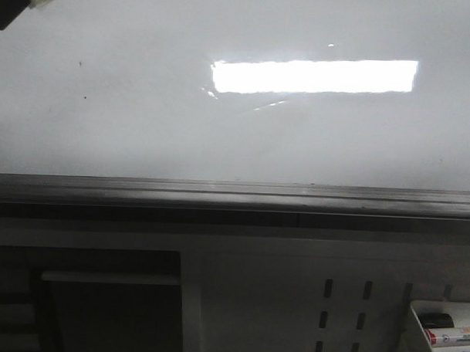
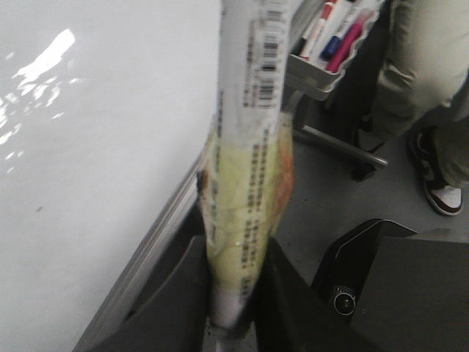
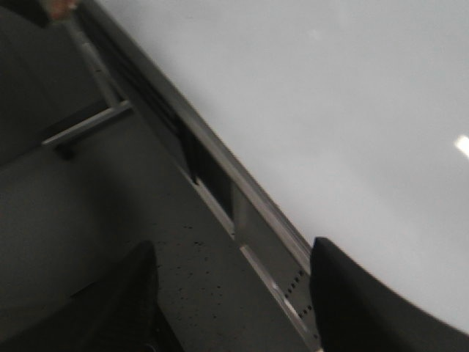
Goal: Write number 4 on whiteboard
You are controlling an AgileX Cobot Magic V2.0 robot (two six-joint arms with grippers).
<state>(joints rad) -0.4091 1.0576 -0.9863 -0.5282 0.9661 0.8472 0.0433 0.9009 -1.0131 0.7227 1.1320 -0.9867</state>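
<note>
Whiteboard [image 1: 144, 126] fills the upper front view above its grey edge rail [image 1: 234, 193], and we see no digit on it yet. Our left gripper [image 2: 233, 293] pinches a wrapped marker [image 2: 249, 147] whose long axis points up alongside the board, the board lying just beside it. Our right gripper [image 3: 231, 293] hangs spread and empty near the rail, so the left is the writing arm.

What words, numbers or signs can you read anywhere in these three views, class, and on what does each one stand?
Nothing can be read with certainty.
Wrapped tube held in the left gripper: barcodes and lines of small print, too blurred to read.
Marker in the tray at lower right: red label print, too small to read.
Whiteboard: no writing, only tiny dark specks and a light reflection.
</note>
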